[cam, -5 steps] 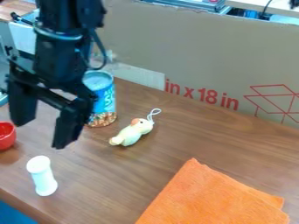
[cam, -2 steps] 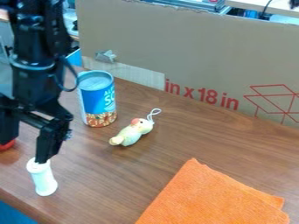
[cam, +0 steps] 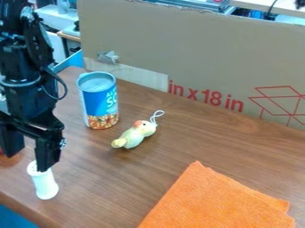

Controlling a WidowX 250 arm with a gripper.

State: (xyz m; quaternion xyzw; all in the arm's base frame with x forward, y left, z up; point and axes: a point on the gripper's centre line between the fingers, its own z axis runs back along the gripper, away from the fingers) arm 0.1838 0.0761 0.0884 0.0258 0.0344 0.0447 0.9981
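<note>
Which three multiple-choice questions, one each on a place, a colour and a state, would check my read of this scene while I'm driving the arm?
1. Where is the small toy?
A) Between the can and the cloth
B) Inside the can
C) On top of the cloth

2. What colour is the cloth?
A) Green
B) Orange
C) Purple

3. How are the fingers of the gripper?
A) Closed on the toy
B) Closed on the can
C) Spread apart

1: A, it lies on the wood with the can behind it and the cloth nearer the camera.
2: B, the whole visible cloth is orange.
3: C, a clear gap shows between the two fingers.
</note>
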